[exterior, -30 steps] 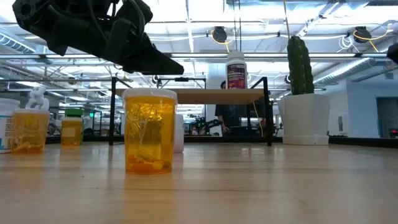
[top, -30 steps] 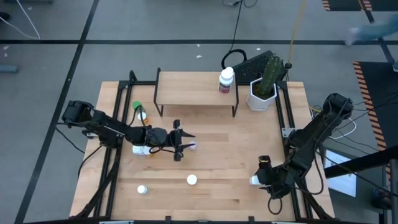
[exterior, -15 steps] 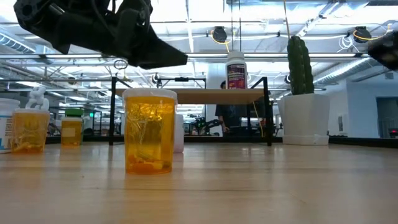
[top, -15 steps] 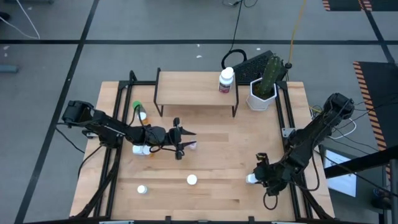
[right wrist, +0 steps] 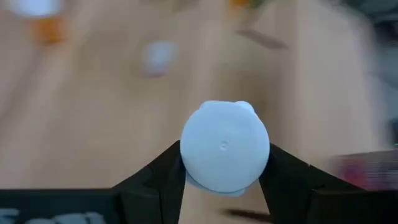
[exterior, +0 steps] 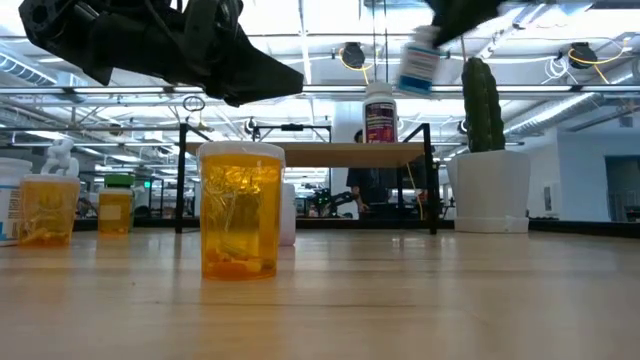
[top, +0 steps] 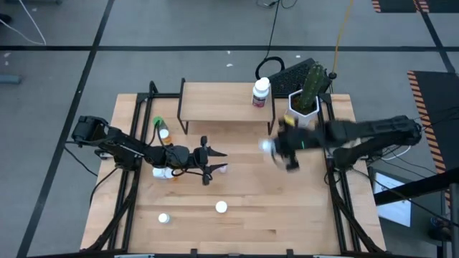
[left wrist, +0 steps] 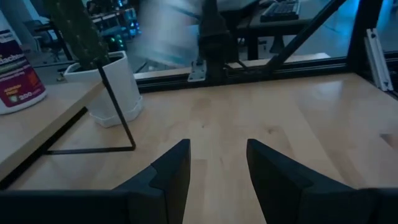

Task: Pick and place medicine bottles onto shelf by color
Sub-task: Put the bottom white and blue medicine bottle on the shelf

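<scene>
Right gripper [top: 285, 150] is closed on a white bottle [right wrist: 224, 147], one finger [right wrist: 163, 174] on each side of the cap, as the right wrist view shows. In the high view this gripper sits over the table [top: 251, 186] just in front of the shelf [top: 222, 102], near its right legs and beside the cactus pot [top: 302, 109]. In the low view the held bottle [exterior: 418, 64] hangs tilted in the air, above shelf height and clear of the tabletop. Left gripper [top: 208, 161] hovers over the middle of the table; its fingers [left wrist: 171, 168] stand partly apart with bare wood between them and hold nothing. One white bottle with a dark label [top: 260, 92] stands upright on the right end of the shelf. A green-capped bottle [top: 157, 122] and an orange bottle [top: 164, 134] stand close together near the left shelf legs. Another white-capped bottle [top: 162, 172] lies partly hidden under the left arm, and one more [top: 221, 168] shows just beside the left gripper. Two white caps [top: 221, 207] [top: 164, 218] mark bottles standing well apart near the front edge. In the low view the nearest of these is an orange bottle [exterior: 240, 222] upright on the table.
</scene>
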